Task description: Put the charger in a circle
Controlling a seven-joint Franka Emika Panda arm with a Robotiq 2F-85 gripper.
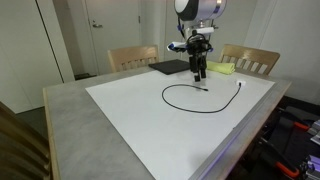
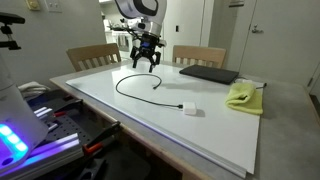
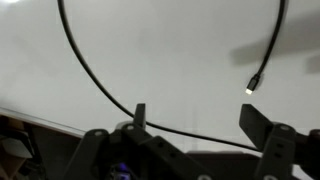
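Note:
The charger is a thin black cable lying on the white sheet in an open loop, seen in both exterior views (image 1: pixel 166 98) (image 2: pixel 119 88). In an exterior view one end carries a small white plug (image 2: pixel 188 108). My gripper (image 1: pixel 199 72) (image 2: pixel 147 63) hangs open and empty just above the far side of the loop. In the wrist view the cable (image 3: pixel 82 62) curves down past the left finger and runs low between the open fingers (image 3: pixel 197 112). Its other plug tip (image 3: pixel 252 86) lies near the right finger.
A flat black pad (image 1: pixel 170 67) (image 2: pixel 208 73) and a yellow-green cloth (image 1: pixel 222 69) (image 2: pixel 243 96) lie on the table beside the loop. Wooden chairs (image 1: pixel 132 57) stand behind the table. The white sheet (image 1: pixel 150 125) covers most of the tabletop.

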